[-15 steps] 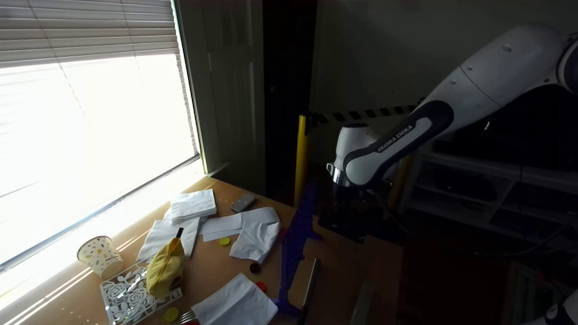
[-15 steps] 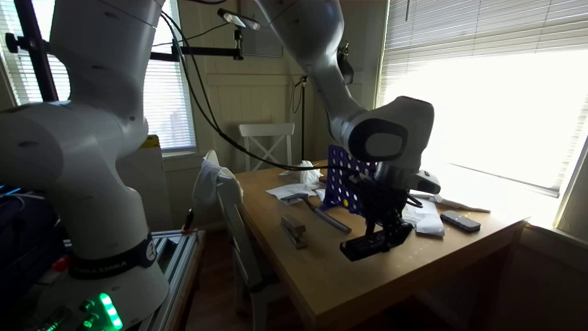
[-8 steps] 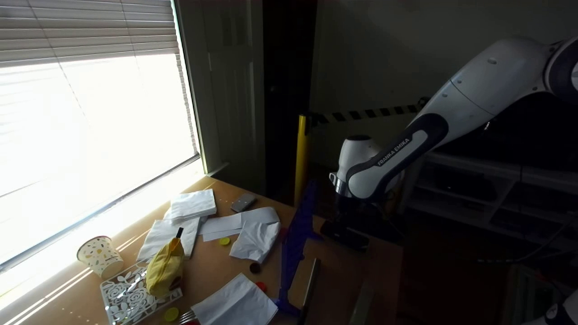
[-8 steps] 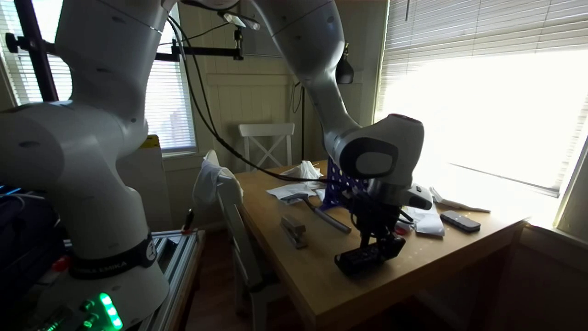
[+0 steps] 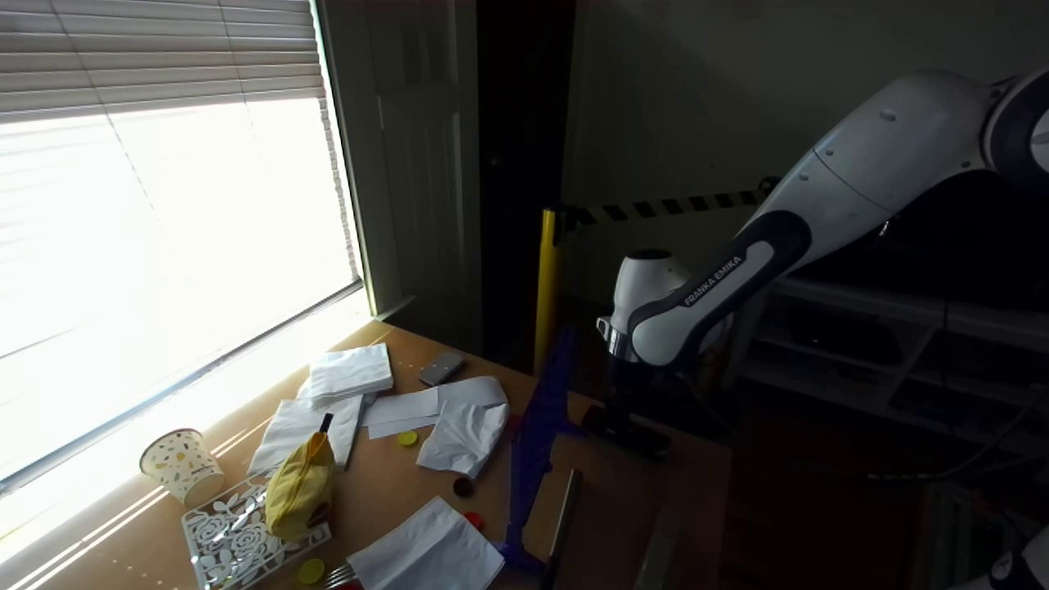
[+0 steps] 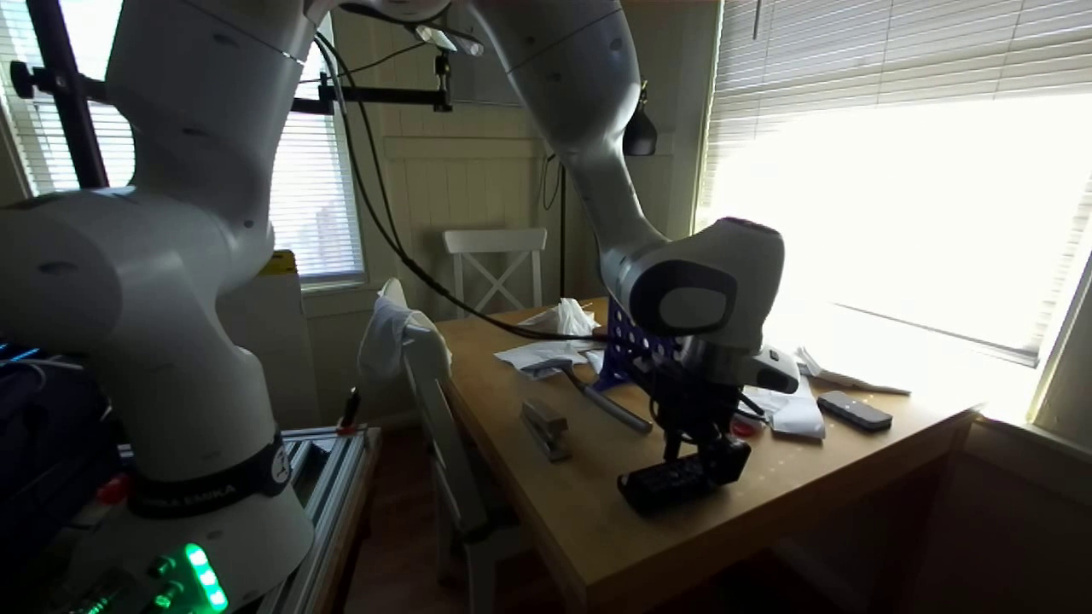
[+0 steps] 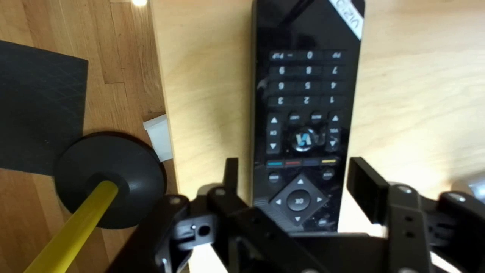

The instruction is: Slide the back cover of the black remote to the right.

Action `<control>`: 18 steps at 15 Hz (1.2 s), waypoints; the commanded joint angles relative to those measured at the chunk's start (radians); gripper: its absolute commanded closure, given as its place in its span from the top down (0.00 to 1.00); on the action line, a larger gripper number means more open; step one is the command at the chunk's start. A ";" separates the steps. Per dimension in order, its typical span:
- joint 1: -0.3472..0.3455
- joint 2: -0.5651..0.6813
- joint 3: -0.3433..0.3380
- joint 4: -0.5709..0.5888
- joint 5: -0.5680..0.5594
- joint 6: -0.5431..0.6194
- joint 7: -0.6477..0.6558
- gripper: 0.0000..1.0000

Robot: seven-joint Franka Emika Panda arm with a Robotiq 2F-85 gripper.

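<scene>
The black Vizio remote [image 7: 305, 110] lies flat on the tabletop [image 7: 204, 68], buttons up and back down, near the edge. In the wrist view its numbers look upside down. The gripper [image 7: 297, 180] is spread wide around the end with the OK button [image 7: 298, 200], with a finger [image 7: 230, 176] on each long side. It is not squeezing the remote: a strip of wood shows between one finger and the remote. The other finger is very close to it, and I cannot tell if they touch. The dark gripper covers the bottom of that view, and at the right edge there is a shiny thing [image 7: 473, 185], too little of it to name. Down on the floor [image 7: 125, 94] is a yellow pole [image 7: 77, 227] with a round black base [image 7: 102, 155]. In both exterior views, a blue Connect Four frame [image 5: 533, 451] stands up near the remote, and in an exterior view the arm [image 6: 751, 281] blocks part of it. A stapler [image 6: 546, 419] and a gray tool with a long handle [image 6: 610, 403] lie near. A white chair [image 6: 445, 426] stands by the side of the tabletop. Farther off are a small gray block [image 6: 855, 411], white napkins [image 5: 352, 373], a yellow disc [image 5: 408, 438], a red disc [image 5: 474, 520], a fork [image 5: 338, 576], a dotted paper cup [image 5: 182, 469], and a yellow pouch [image 5: 299, 496] on a white trivet [image 5: 248, 538] with rose shapes.
</scene>
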 commanded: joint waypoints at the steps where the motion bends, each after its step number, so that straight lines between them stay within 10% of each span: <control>1: 0.018 -0.042 -0.014 -0.023 -0.026 -0.002 0.011 0.99; 10: 0.010 -0.340 -0.018 -0.073 0.003 -0.422 -0.010 1.00; 18: 0.034 -0.513 -0.071 -0.064 -0.098 -0.507 0.076 1.00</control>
